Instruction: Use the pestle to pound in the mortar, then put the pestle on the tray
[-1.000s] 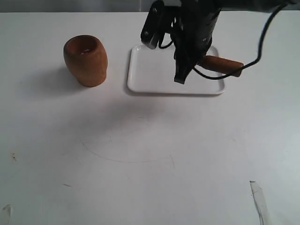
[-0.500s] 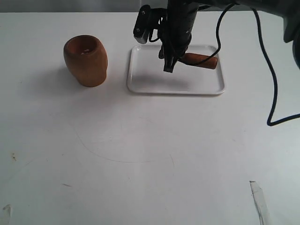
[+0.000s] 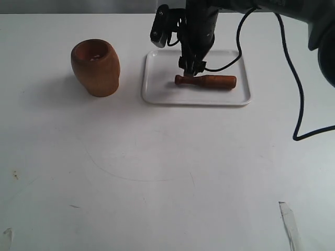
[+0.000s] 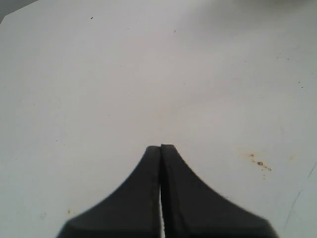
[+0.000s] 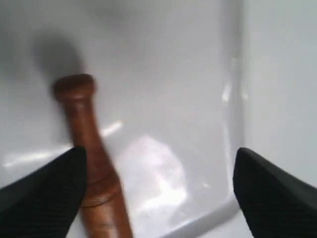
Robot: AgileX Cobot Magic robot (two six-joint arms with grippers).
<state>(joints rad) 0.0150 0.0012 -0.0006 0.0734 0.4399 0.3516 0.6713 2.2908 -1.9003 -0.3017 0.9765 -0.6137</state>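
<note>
- My right hand [image 3: 189, 69] hangs low over the tray [image 3: 162, 94] with its two fingers spread wide and pinching nothing.
- The pestle [image 3: 205, 81] lies flat on the tray just below that hand. Its small knob end is under the fingertips and its thick end points away from the hand, on the side far from the mortar [image 3: 96, 68].
- The mortar stands upright on the worktop [image 3: 157, 167], well apart from my right hand and beyond the tray's edge on the left arm's side.
- My left hand [image 4: 161, 148] is pressed together and empty, over bare worktop. The outside camera does not show it.
- Risk: in the wrist camera one spread finger sits right beside the pestle's shaft, and I cannot tell whether they touch. If I pull away sideways instead of straight up, I judge that finger could nudge the pestle.
- Risk: the pestle is round, so a nudge would likely set it rolling. The tray's rim is low and may not stop it.
- Risk: a black cable [image 3: 238, 47] loops down beside the hand, near the pestle. It could catch and drag the pestle as the arm moves off.
- Writing: I can read no brand, label or lettering on any object. The worktop near my left hand carries only a few brown specks.
</note>
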